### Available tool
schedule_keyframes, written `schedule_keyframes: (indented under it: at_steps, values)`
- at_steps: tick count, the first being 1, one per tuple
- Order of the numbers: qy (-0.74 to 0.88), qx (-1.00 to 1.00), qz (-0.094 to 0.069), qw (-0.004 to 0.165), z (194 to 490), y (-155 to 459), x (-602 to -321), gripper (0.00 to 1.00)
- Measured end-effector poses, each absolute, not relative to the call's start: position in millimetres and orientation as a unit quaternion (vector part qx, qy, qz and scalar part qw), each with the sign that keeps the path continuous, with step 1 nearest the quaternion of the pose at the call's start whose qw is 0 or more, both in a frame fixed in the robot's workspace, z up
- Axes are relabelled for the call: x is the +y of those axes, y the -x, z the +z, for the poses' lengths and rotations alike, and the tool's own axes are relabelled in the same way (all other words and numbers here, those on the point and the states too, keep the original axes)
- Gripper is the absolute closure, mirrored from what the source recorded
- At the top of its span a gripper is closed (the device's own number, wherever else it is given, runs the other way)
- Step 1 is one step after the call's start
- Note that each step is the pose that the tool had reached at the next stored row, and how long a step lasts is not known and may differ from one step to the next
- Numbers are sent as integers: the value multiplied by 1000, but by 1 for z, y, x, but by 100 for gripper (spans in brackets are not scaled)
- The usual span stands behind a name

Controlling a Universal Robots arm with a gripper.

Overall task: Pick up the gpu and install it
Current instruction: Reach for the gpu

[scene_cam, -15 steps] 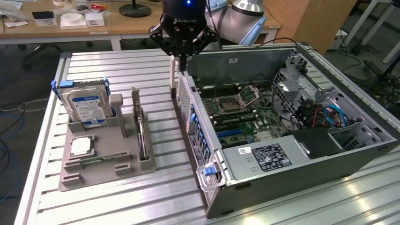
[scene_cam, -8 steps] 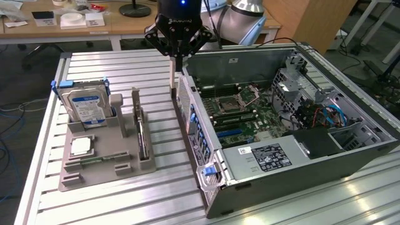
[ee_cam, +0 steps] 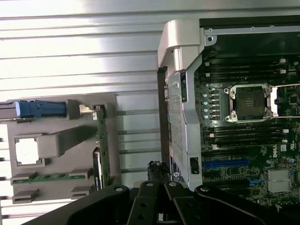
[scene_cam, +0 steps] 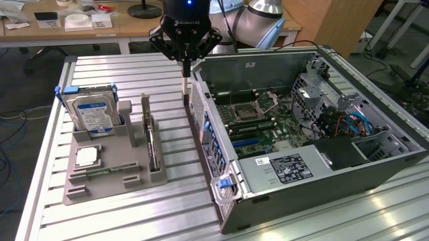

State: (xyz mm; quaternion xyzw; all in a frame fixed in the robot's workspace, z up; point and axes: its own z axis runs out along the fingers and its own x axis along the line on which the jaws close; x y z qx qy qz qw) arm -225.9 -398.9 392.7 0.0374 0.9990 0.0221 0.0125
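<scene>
- Far on the exterior view's left, a hard drive (scene_cam: pixel 92 114) stands upright in a grey tray (scene_cam: pixel 107 193) on the slatted metal table (scene_cam: pixel 134 216). It has a blue-and-white label facing out and blue clips on both sides. The print is way too small to read.
- Just in front of it in the same tray, a square silver CPU chip (scene_cam: pixel 87 156) lies flat.
- Next over is the gpu (scene_cam: pixel 152 145), parked in the slot holder along the tray's edge nearest the case. It stands on its long edge, so you mostly see a thin dark slab. From the wrist view it's edge-on, a skinny green circuit board strip with a dark face behind it. Nothing is touching it.
- Then the gripper (scene_cam: pixel 186 89) hangs in the gap between the tray and the case, near the gpu's far end but clear of it. Its fingers are pressed together into one thin stick pointing straight down, pinching nothing. "ROBOTIQ" is readable on its black body.
- On the right, the computer case (scene_cam: pixel 375 165) lies open on its side. The green motherboard (scene_cam: pixel 268 128) is showing, with the metal-framed CPU socket in the middle.
- The power supply (scene_cam: pixel 282 168) at the near end has a black-and-white sticker, but the text isn't legible.
</scene>
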Motion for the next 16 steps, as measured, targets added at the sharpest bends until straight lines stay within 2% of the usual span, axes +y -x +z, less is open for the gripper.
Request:
schedule_keyframes:
  at_steps: [16]
  values:
    - [-37,999,22,12,393,246,-399,89]
